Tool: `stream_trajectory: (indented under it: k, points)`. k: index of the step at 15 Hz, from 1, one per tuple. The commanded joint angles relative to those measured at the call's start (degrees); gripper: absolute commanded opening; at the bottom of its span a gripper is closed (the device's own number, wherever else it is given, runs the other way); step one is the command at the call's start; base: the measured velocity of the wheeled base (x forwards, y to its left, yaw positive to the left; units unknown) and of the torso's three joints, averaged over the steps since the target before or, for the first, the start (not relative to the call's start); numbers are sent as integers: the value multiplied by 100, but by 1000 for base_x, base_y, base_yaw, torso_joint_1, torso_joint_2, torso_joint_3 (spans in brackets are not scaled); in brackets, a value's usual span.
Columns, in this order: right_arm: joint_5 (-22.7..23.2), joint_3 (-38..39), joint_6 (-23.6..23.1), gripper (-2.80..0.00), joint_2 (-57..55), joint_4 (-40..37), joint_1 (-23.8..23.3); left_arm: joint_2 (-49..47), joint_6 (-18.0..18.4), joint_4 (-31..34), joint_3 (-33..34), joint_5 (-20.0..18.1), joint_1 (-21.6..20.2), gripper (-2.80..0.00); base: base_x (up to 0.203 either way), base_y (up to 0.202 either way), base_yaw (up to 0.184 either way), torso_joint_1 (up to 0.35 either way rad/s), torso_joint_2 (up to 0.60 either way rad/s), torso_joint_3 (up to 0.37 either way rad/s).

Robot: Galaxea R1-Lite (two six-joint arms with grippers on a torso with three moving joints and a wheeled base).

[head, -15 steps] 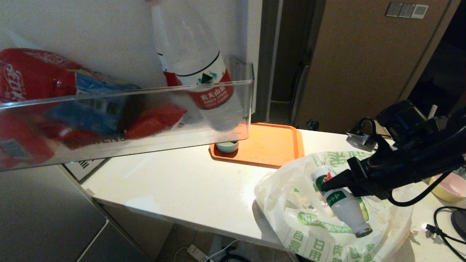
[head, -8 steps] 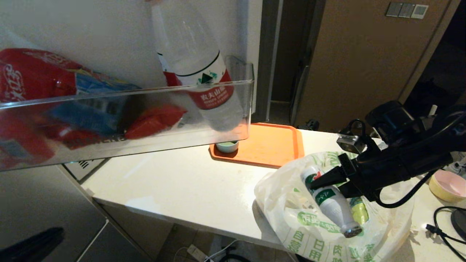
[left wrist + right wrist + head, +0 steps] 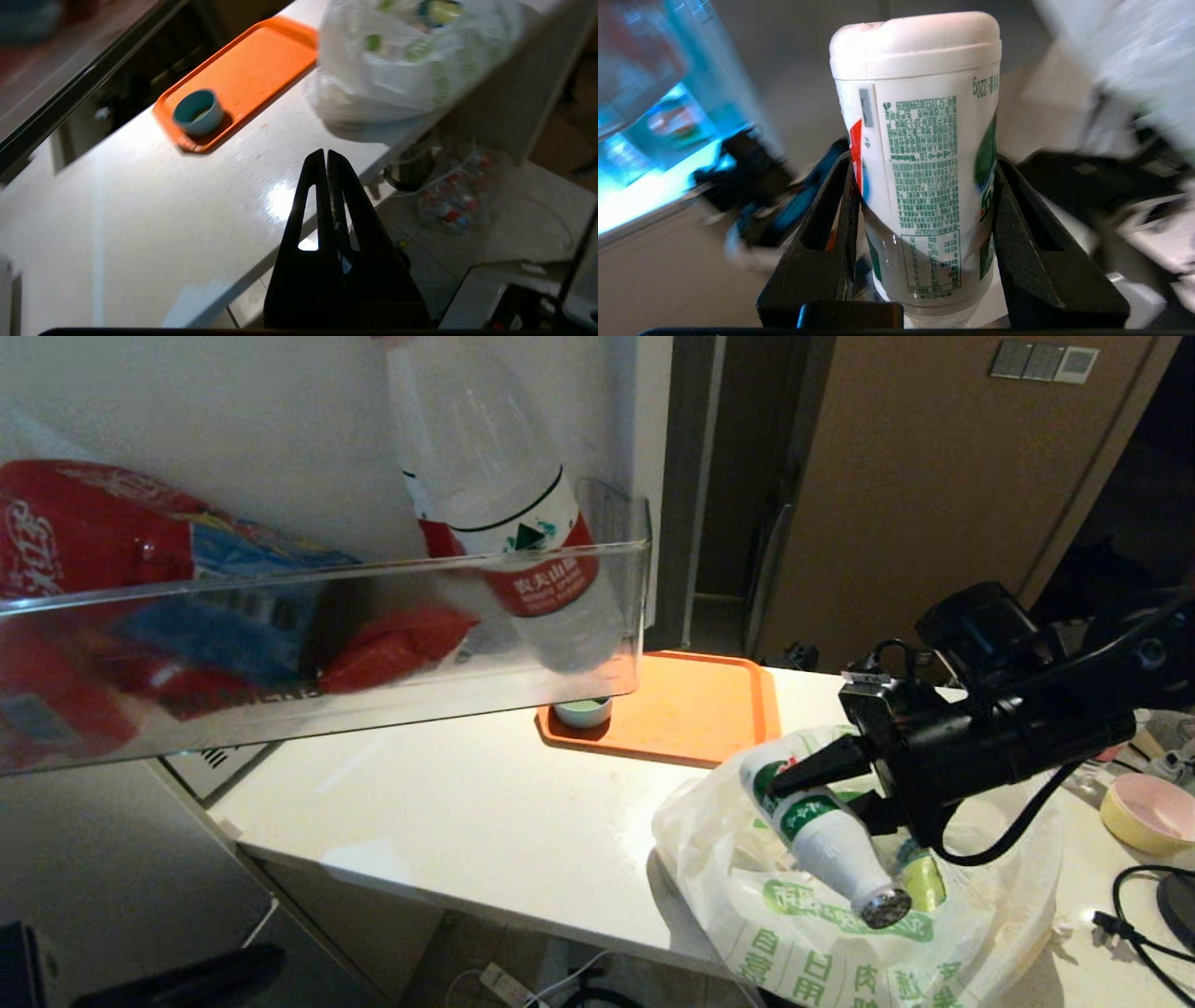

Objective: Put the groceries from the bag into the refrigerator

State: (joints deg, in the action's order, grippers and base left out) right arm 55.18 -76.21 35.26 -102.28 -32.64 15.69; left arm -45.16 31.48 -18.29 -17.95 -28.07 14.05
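My right gripper [image 3: 805, 803] is shut on a white bottle [image 3: 822, 840] with a green label, held tilted above the open bag [image 3: 822, 933], its silvery cap pointing down. In the right wrist view the fingers [image 3: 1017, 242] clamp both sides of the bottle [image 3: 920, 154]. A yellow-green pack [image 3: 920, 882] lies inside the bag. The refrigerator door [image 3: 233, 411] stands open on the left, its clear door bin [image 3: 373, 569] holding a water bottle and red packs. My left gripper [image 3: 326, 156] is shut and empty, low by the counter's front edge.
An orange tray [image 3: 691, 709] with a small green cup [image 3: 582, 711] sits behind the bag on the white counter [image 3: 467, 812]. A pink bowl [image 3: 1153, 812] and a black cable [image 3: 1139, 915] lie at the right. A dark piece of my left arm [image 3: 187, 978] shows bottom left.
My right gripper has carried the bottle left and a little upward, clear of the bag's opening. The left arm has come into view at the bottom left and slid right.
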Motion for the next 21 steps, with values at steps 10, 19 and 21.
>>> stream_trajectory:
  k: [10,19,21]
  points:
    - [501,-289,468,-280,-366,-164,701,-905,1357,-328,-181,-23,416,-280,0,0,0,0,0,0]
    - [690,-900,591,-280,-899,-164,720,-2477,1388,-1587,-375,-23,1101,0,0,0,0,0,0,0]
    - [893,-1170,738,-280,-1046,-164,717,-2605,1455,-1607,-339,-21,1240,0,0,0,0,0,0,0]
